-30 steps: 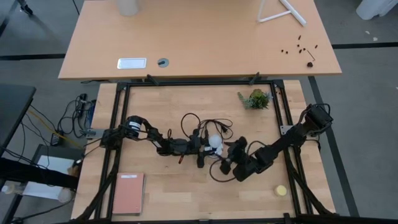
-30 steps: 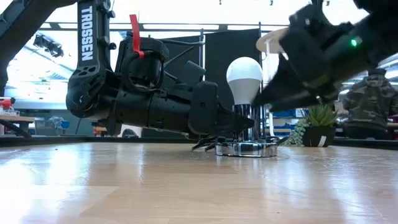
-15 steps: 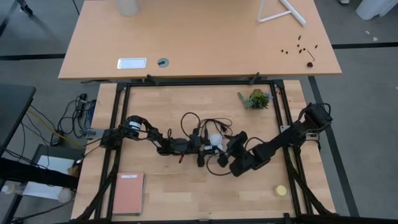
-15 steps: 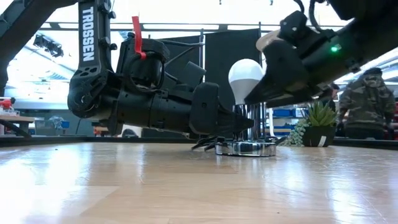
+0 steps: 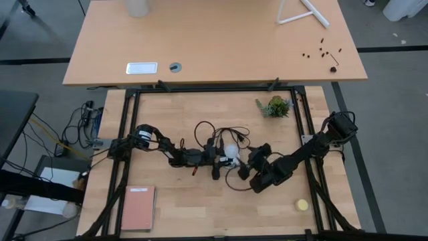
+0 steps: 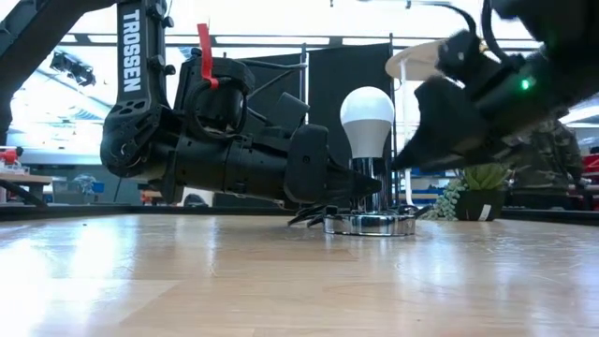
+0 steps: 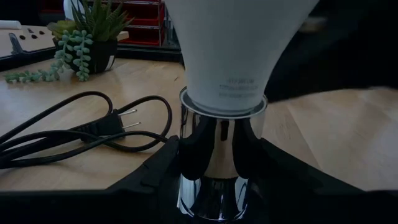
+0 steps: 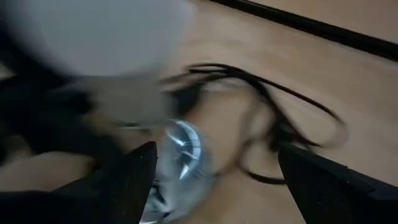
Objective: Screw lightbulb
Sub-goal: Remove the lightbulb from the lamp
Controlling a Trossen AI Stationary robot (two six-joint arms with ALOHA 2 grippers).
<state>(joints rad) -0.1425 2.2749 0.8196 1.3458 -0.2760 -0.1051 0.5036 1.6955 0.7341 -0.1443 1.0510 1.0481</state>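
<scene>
The white lightbulb [image 6: 367,117] stands upright with its narrow end in a chrome socket [image 6: 370,223] that sits by its round base on the wooden table. My left gripper [image 7: 217,163] lies level and low at the bulb's left, shut on the socket's stem. My right gripper [image 6: 423,140] hangs open at the bulb's right, at about the bulb's height and a little apart from it. In the right wrist view the bulb [image 8: 93,37] is a white blur ahead of the spread fingers, with nothing held between them. My left gripper pinches the socket's chrome stem [image 7: 186,149] between its two fingers, just under the bulb's neck [image 7: 227,93]. The fingers come in level from the table's left, one on each side of the stem. The socket stands upright with its base on the table.
A black cord with a plug [image 7: 93,130] loops on the table behind the socket. A potted plant [image 5: 275,106] stands at the far right, a yellow ball [image 5: 302,205] at the near right, a pink notebook [image 5: 137,209] at the near left.
My right gripper went in close to the lightbulb, then drew back toward the table's right and rolled at the wrist, staying open. The bulb and socket stand as before.
</scene>
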